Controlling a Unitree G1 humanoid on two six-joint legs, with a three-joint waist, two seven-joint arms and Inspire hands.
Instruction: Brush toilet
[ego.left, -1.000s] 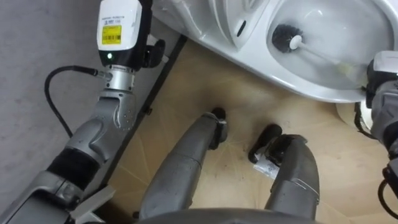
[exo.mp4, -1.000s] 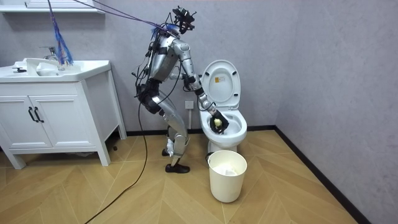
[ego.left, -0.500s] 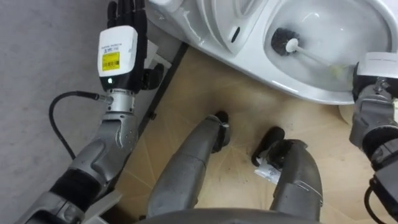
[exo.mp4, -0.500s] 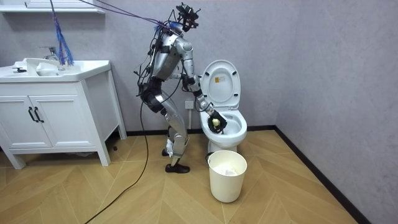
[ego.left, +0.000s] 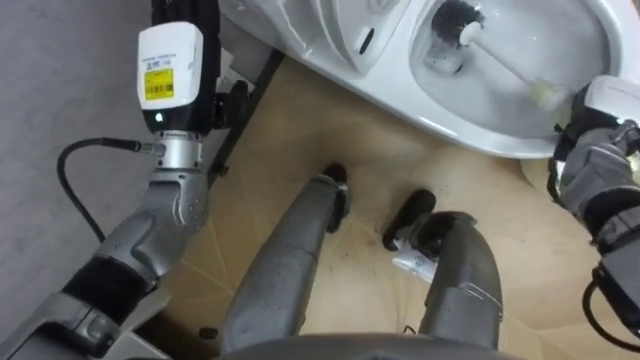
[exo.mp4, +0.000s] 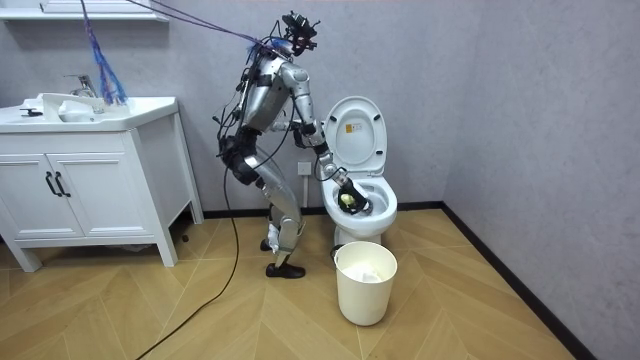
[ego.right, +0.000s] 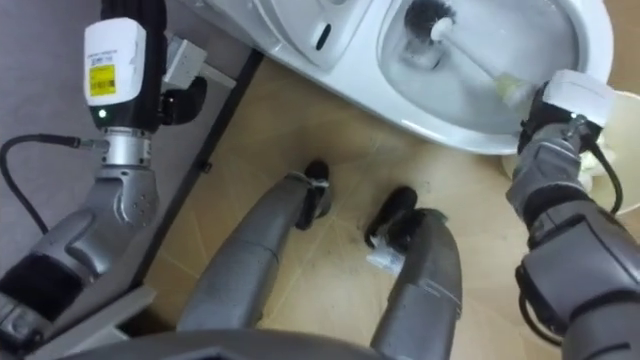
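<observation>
The right hand is closed around the end of the brush, gripping its white handle where a pale yellowish section meets the palm. The hand hangs over the near rim of the toilet, at the right side of the eye views. From the hand the handle slants up and to the left across the inside of the bowl. The black bristle head lies low in the bowl, against the white porcelain near the drain.

The left hand sits at the top edge of the left eye view, raised beside the outer left side of the toilet, above the strip where the wooden floor meets the grey wall. Whether it is open or closed cannot be told.

In the room view the robot stands on the room view's left of the toilet, knees bent and body leaning towards it, with its right arm reaching down into the bowl. The lid stands upright against the wall. A pale round bin stands on the floor just in front of the toilet. A white cabinet with a basin on top stands well apart, on the room view's left.
</observation>
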